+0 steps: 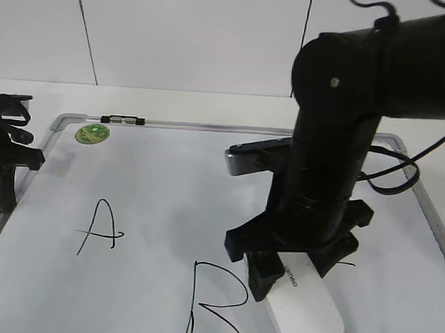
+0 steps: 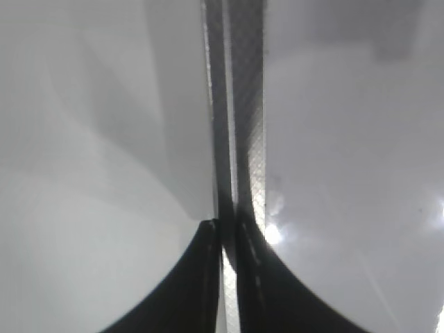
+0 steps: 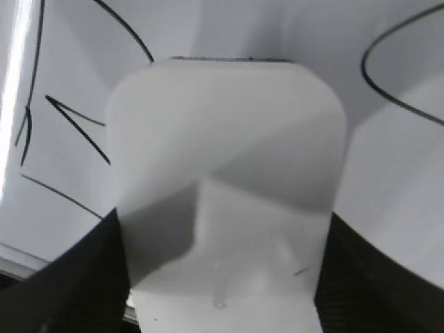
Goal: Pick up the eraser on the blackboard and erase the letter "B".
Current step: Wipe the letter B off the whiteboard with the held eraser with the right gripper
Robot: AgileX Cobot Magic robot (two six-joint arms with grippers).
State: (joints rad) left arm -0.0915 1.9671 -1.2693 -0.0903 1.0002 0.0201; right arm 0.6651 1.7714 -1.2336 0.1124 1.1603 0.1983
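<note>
Two black arms show in the exterior view, one at each side of the large white dry-erase whiteboard (image 1: 169, 178) with its silver metal frame. Nearest the camera, at the board's lower right, is the white glossy oblong eraser (image 1: 310, 308) with rounded corners and small grey print on its top, held up off the writing surface and angled toward the lower right corner. The right gripper (image 1: 290, 265) stands straight down over the eraser's upper end, its black fingers (image 1: 261, 278) on either side of the block; in the right wrist view the eraser (image 3: 225, 187) fills the space between the dark jaws and touches both, so the pincer is clenched on it. Just beside the eraser on its left is the large black hand-drawn letter "B" (image 1: 214, 302), which reads like an "R"; its strokes are whole, and its curved top nearly reaches the gripper's left finger. Black marker lines (image 3: 76, 125) also show on the board around the eraser in the right wrist view. Farther back and to the left sits a smaller black hand-drawn letter "A" (image 1: 100, 227). At the board's far left corner is a small round green sticker (image 1: 92, 134). The left gripper (image 1: 4, 153) rests off the board's left edge; its wrist view shows the two dark fingertips (image 2: 208, 277) pressed together, holding nothing, above the metal frame (image 2: 243, 104)
</note>
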